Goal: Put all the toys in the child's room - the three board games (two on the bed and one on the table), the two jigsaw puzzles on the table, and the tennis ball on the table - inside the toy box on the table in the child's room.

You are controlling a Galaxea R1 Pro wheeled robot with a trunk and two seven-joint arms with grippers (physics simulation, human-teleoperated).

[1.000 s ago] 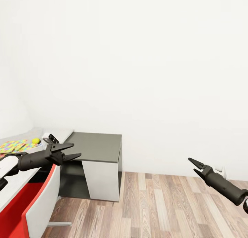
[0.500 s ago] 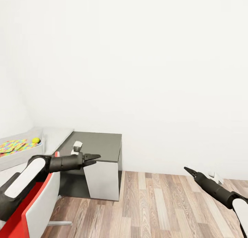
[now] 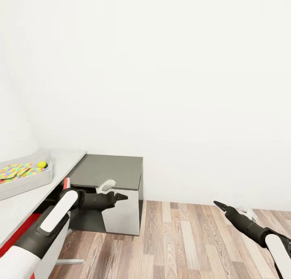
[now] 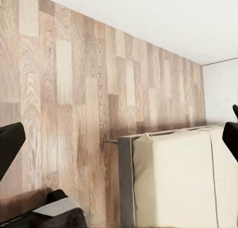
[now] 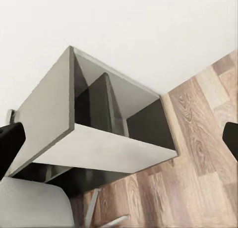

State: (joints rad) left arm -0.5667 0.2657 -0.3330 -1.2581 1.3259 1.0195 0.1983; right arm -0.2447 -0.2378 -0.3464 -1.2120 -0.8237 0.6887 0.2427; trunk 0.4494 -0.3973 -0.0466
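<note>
The toy box [image 3: 25, 184] stands on the table [image 3: 64, 159] at the far left of the head view. A jigsaw puzzle [image 3: 15, 170] and the tennis ball [image 3: 42, 164] lie inside it. The board games are out of view. My left gripper [image 3: 120, 197] hangs in front of the dark cabinet, away from the toy box; the left wrist view shows its fingers wide apart with nothing between them. My right gripper [image 3: 217, 206] is low over the floor at the right, open and empty.
A low dark grey cabinet [image 3: 113, 172] with a white side panel stands against the wall beside the table and also shows as an open-sided cabinet [image 5: 99, 134]. A red and white chair [image 3: 54, 246] sits under my left arm. Wood-plank floor [image 3: 186, 242] stretches to the right.
My left arm has swung down and to the right, from beside the toy box to in front of the cabinet. The right gripper has sunk a little and turned edge-on.
</note>
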